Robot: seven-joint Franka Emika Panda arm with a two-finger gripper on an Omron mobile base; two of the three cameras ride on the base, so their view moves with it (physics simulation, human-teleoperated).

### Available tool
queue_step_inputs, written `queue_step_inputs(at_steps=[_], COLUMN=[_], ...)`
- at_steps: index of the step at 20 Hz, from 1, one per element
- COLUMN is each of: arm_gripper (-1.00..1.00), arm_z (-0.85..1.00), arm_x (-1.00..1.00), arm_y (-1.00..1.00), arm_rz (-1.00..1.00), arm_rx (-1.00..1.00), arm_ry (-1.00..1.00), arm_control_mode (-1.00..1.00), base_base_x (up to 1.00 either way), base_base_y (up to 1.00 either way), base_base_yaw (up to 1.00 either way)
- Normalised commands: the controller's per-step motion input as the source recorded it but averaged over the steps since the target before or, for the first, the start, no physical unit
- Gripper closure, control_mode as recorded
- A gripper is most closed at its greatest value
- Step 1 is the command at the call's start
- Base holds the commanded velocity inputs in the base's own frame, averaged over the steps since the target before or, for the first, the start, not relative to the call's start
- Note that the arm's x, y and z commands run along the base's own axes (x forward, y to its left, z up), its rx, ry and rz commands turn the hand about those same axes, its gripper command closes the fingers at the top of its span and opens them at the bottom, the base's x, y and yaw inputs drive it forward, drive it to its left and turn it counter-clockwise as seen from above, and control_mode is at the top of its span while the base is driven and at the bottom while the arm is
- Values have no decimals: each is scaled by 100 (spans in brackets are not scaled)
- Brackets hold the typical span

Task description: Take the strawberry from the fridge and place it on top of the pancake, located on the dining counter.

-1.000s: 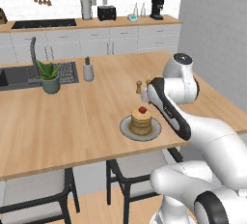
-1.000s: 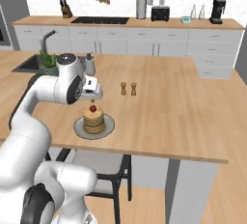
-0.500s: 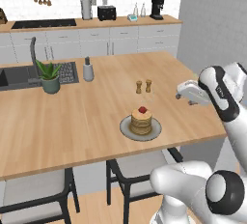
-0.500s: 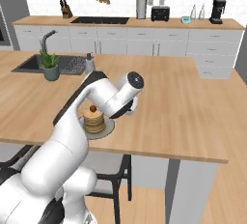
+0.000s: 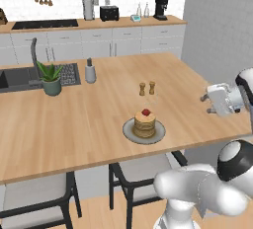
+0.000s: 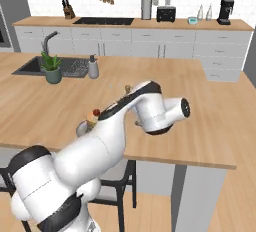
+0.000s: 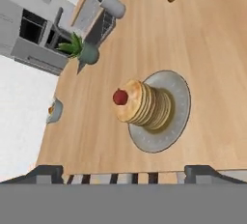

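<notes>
The strawberry (image 5: 146, 112) sat on top of the pancake (image 5: 145, 124) stack, which rested on a round grey plate (image 5: 129, 132) near the front edge of the dining counter (image 5: 99, 109). In the hand view the strawberry (image 7: 120, 96) was on the stack's top face, touching it. The gripper (image 5: 206, 104) was off to the right of the plate, well apart from it, above the counter's right end; jaws spread wide and holding nothing. Two small brown shakers (image 5: 147, 88) stood just beyond the plate. Farther left, a potted plant (image 5: 51, 77) stood beside the sink (image 5: 15, 78), with a grey dispenser bottle (image 5: 90, 71) to its right. A chair (image 5: 133, 173) was tucked under the counter near the plate.
</notes>
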Motion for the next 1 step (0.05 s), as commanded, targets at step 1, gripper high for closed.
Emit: queue_step_inputs(at_steps=[1], arm_gripper=[-100], arm_z=[-52], arm_x=[-4], arm_y=[-4], arm_rz=[0], arm_rx=[7], arm_ry=[0], arm_control_mode=[-100], base_base_x=[0], base_base_y=[0], base_base_yaw=[0])
